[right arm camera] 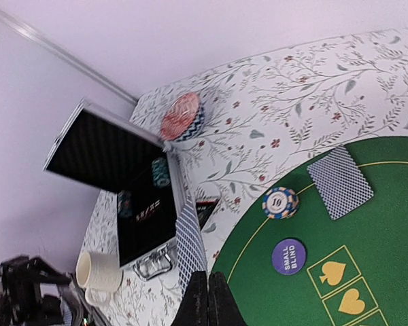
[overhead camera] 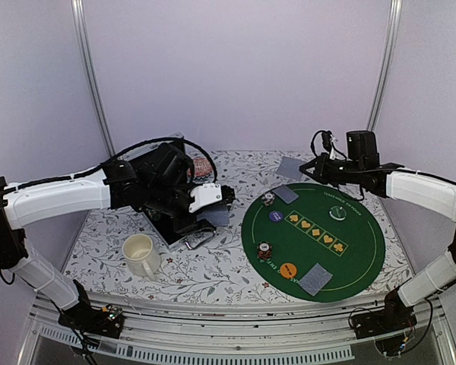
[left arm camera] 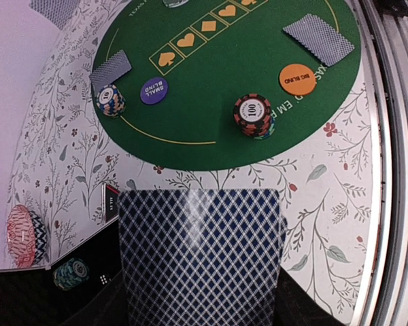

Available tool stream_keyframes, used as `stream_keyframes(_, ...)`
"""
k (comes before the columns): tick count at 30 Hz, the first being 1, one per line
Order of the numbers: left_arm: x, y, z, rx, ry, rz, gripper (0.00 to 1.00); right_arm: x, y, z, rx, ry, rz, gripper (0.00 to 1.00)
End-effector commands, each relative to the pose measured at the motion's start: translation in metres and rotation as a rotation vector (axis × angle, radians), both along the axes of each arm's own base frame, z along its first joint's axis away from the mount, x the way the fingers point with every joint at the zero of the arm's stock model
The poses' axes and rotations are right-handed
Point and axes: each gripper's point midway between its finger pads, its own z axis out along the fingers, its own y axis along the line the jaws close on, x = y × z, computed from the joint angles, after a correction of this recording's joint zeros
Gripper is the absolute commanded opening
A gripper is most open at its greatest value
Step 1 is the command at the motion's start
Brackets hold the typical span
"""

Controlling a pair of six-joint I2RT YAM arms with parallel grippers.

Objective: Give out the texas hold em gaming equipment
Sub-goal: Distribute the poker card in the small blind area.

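Observation:
My left gripper (overhead camera: pixel 220 207) is part open around a blue-and-white diamond-backed playing card (left arm camera: pixel 200 258), holding it by its side edges above the floral cloth, just left of the green mat (overhead camera: pixel 349 258). On the mat lie a card (overhead camera: pixel 286 194), a "10" chip stack (left arm camera: pixel 110 100), the purple small-blind disc (left arm camera: pixel 154 90), a clear disc (overhead camera: pixel 337 214), a "100" chip stack (left arm camera: pixel 252 114), the orange big-blind disc (left arm camera: pixel 298 78) and another card (overhead camera: pixel 316 279). My right gripper (right arm camera: pixel 209 299) is shut on a playing card, hovering at the mat's far edge.
An open black case (overhead camera: pixel 175 224) holding teal chips (left arm camera: pixel 71 273) lies under the left arm. A cream mug (overhead camera: pixel 140 253) stands in front of it. One card (overhead camera: pixel 290 166) is held in my right gripper. A pink striped round object (right arm camera: pixel 182 117) sits behind the case.

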Motion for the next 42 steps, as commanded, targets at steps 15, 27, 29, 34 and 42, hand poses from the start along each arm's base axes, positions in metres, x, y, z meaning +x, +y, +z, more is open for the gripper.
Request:
stream_keyframes(15, -0.011, 0.009, 0.012, -0.041, -0.033, -0.011, 0.6, 0.129, -0.03, -0.117, 0.248, 0.229, -0.46, 0.02)
stream_keyframes(27, -0.011, 0.012, 0.009, -0.041, -0.04, -0.013, 0.61, 0.13, -0.024, -0.155, 0.252, 0.314, -0.454, 0.02)
stream_keyframes(29, -0.011, 0.013, 0.008, -0.04, -0.04, -0.013, 0.61, 0.132, -0.019, -0.159, 0.251, 0.323, -0.428, 0.02)
stream_keyframes(34, -0.011, 0.014, 0.007, -0.036, -0.04, -0.01, 0.61, 0.131, -0.019, -0.171, 0.247, 0.344, -0.434, 0.02)
stream_keyframes(42, -0.01, 0.014, 0.007, -0.035, -0.041, -0.007, 0.61, 0.127, -0.022, -0.172, 0.252, 0.348, -0.445, 0.02)
